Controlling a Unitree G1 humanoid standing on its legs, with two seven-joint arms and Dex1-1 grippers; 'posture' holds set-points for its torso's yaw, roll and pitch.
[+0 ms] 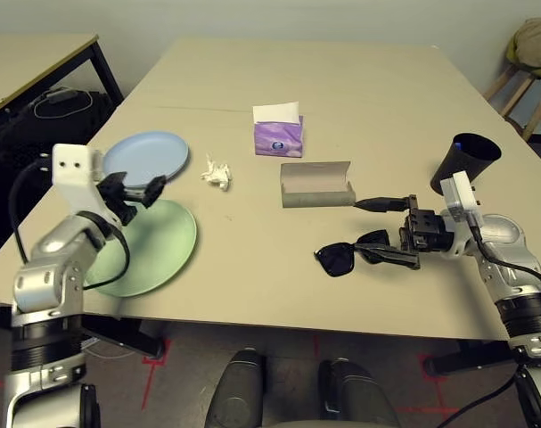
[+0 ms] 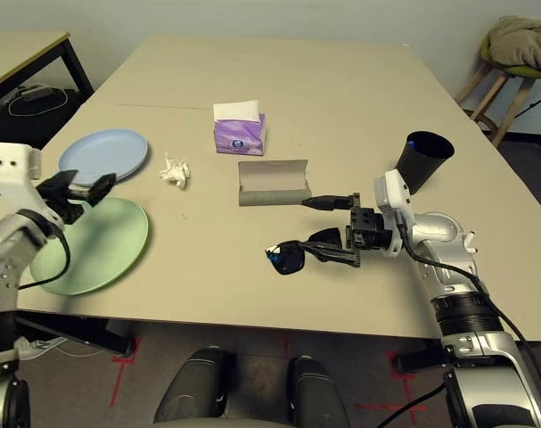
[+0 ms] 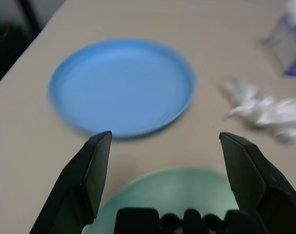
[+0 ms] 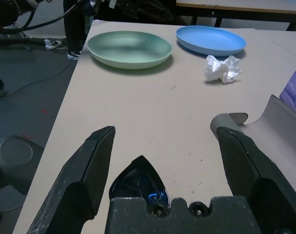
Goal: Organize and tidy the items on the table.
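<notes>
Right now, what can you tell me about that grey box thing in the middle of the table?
The glasses case is a grey-tan oblong box, matte, lying open with its lid standing up behind the hollow tray. It rests flat on the beige table, just in front of the purple tissue pack, apart from it. The black sunglasses lie nearer the robot. Nothing grips it.

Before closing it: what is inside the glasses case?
The glasses case lies open with its lid up. The part of its interior that shows holds nothing; the sunglasses lie on the table in front of it. Its front wall hides the bottom.
</notes>
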